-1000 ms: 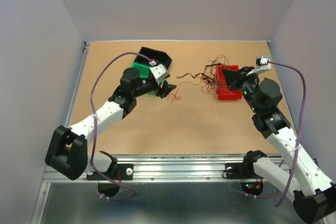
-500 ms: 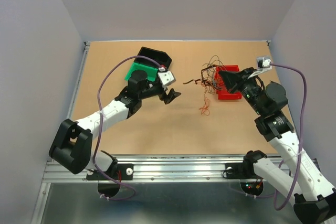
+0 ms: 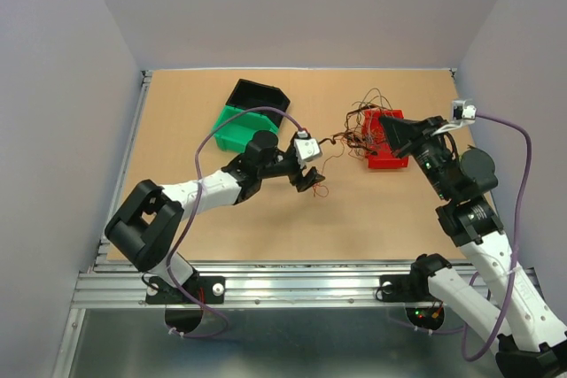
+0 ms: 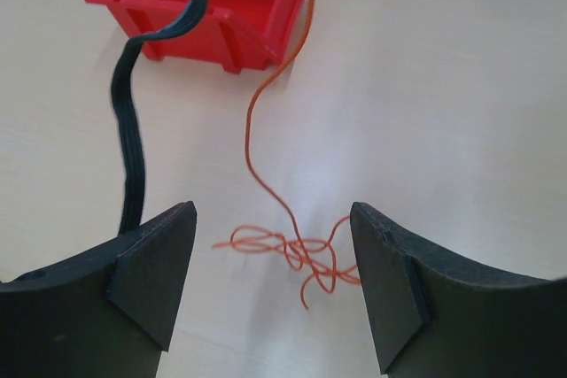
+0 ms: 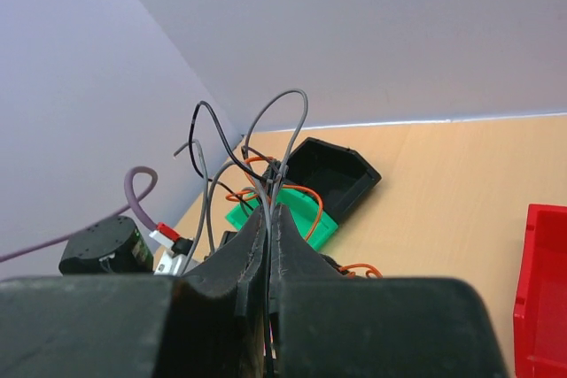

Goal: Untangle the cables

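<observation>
Cables (image 3: 356, 128): loose tangle of thin black, brown and orange-red strands by the red bin (image 3: 386, 164), partly lifted off the table.
Right gripper (image 5: 268, 219): fingers pressed together on a few grey and black strands, held aloft.
Left gripper (image 4: 273, 263): jaws apart, empty, low over the coiled end of an orange-red wire (image 4: 250, 139).
Handling: judged very light, limp and springy, so loops will likely snag.
Hold: pinch the coil where its loops cross, and pull slowly.
</observation>
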### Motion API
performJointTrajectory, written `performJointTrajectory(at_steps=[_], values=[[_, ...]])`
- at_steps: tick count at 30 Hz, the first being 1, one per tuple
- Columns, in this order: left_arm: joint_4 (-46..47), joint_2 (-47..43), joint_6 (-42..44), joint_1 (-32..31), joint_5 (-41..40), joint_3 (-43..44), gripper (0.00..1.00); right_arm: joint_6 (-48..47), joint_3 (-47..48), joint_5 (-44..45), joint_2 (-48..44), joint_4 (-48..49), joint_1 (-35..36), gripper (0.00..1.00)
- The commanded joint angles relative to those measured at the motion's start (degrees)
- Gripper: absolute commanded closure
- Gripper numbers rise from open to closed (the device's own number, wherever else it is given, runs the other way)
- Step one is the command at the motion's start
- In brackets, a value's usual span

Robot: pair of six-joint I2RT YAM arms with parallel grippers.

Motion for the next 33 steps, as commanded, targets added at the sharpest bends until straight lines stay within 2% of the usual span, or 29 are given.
performJointTrajectory(at_steps=[1, 12, 16, 19, 24, 29, 31, 32, 33], values=[[8.3, 1.0, -4.8, -1.7, -2.2, 2.9, 0.19, 2.9, 2.2, 2.9, 0.0, 4.0, -0.1, 1.0], [13.6, 6.2, -8.3, -3.1, -5.2, 5.4, 0.22, 6.1, 1.5, 1.6, -0.2, 5.7, -0.1, 1.0], [26.8, 6.3, -9.3, -3.4, -3.0, 0.1, 0.21, 6.6, 1.5, 0.7, -0.3, 5.8, -0.1, 0.99], [31.0, 6.5, -9.1, -3.9, -3.8, -1.1, 0.2, 7.0, 1.3, 0.5, -0.4, 6.1, -0.1, 0.99], [33.0, 8.4, -10.4, -4.5, -4.7, 0.6, 0.2, 8.4, 1.1, -2.1, 0.5, 7.5, 0.0, 0.99], [33.2, 12.4, -10.6, -5.1, -6.4, 3.7, 0.33, 9.9, 0.8, -4.2, 0.6, 8.8, -0.1, 0.99], [31.9, 13.8, -10.9, -5.2, -8.0, 6.2, 0.49, 10.3, 0.5, -4.5, 0.5, 9.3, -0.1, 0.99], [31.5, 14.7, -11.0, -5.3, -8.6, 6.9, 0.66, 10.3, 0.4, -4.9, 0.4, 9.4, -0.1, 0.99], [31.0, 14.8, -10.7, -5.3, -8.8, 7.5, 0.78, 10.3, 0.3, -4.9, 0.3, 9.4, -0.1, 0.99]])
